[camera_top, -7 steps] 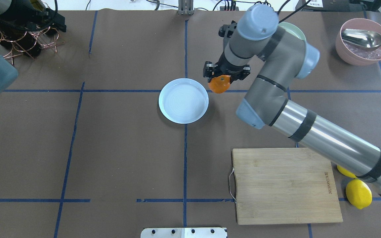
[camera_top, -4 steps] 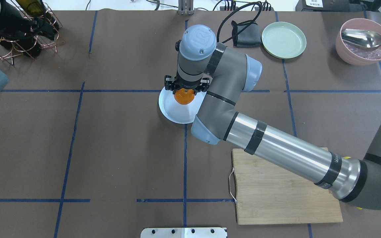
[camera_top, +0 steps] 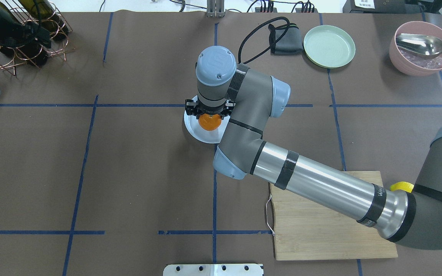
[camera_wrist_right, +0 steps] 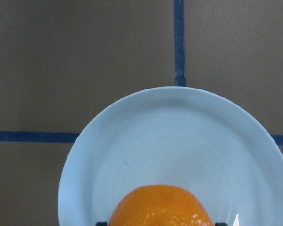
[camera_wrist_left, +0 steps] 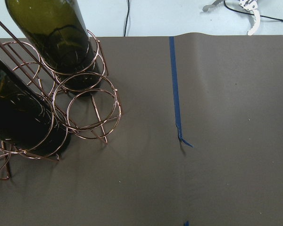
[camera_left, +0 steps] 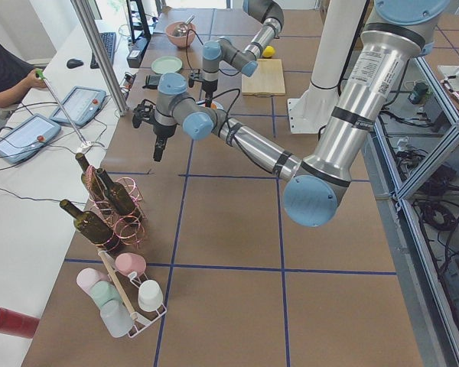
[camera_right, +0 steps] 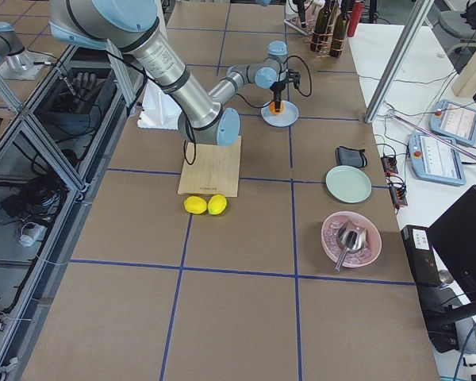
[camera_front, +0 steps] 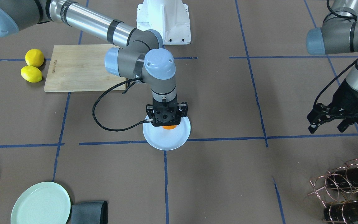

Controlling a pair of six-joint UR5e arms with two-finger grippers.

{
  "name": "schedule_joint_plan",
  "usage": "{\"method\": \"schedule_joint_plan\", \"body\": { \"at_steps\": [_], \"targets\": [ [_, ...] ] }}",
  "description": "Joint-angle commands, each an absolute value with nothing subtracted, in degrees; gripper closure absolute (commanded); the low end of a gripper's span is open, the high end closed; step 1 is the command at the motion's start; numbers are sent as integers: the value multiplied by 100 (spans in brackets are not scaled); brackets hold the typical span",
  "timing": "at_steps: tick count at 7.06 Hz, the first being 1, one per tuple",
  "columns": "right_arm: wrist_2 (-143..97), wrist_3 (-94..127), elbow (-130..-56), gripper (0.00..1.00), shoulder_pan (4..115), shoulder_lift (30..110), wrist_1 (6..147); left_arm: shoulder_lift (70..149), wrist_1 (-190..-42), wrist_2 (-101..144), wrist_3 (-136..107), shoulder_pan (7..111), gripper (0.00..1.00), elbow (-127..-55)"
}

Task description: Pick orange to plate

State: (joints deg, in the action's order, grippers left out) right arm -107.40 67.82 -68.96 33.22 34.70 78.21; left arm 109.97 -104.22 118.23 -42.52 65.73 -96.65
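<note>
The small orange (camera_top: 210,122) hangs just over the pale bluish-white plate (camera_top: 195,132), near its middle, with my right gripper (camera_top: 210,114) shut on it from above. The right wrist view shows the orange (camera_wrist_right: 160,207) at the bottom edge, above the plate (camera_wrist_right: 170,141) and its faint rings. From the front, only a sliver of the orange (camera_front: 169,127) shows under the black gripper body, over the plate (camera_front: 166,140). My left gripper (camera_front: 325,126) is far off beside the bottle rack, open and holding nothing.
A mint-green plate (camera_top: 329,46) and a dark cloth (camera_top: 284,40) lie at the back right, next to a pink bowl with a metal spoon (camera_top: 422,48). The wooden cutting board (camera_top: 332,230) and two lemons (camera_front: 33,67) are front right. A copper rack with wine bottles (camera_top: 17,42) stands back left.
My right arm swung left with the orange, from beside the plate's right rim to above the plate. The left gripper shifted slightly near the rack.
</note>
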Motion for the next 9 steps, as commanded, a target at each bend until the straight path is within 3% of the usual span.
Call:
{"method": "schedule_joint_plan", "body": {
  "at_steps": [1,4,6,9],
  "targets": [
    [-10888,6619,-6960,0,3724,3454,8180,10706,-10128,12126,-3129,6740,0,-9659],
    [-11597,5087,-7617,0,4820,3620,9705,10381,-9432,12252,-1499,7563,0,-9633],
    [-11987,3332,-8914,0,5883,5176,9976,10310,-8643,12261,29,8136,0,-9554],
    [-13199,826,-9000,0,7422,6421,9958,9871,-8351,12777,1111,8997,0,-9336]
  ]
}}
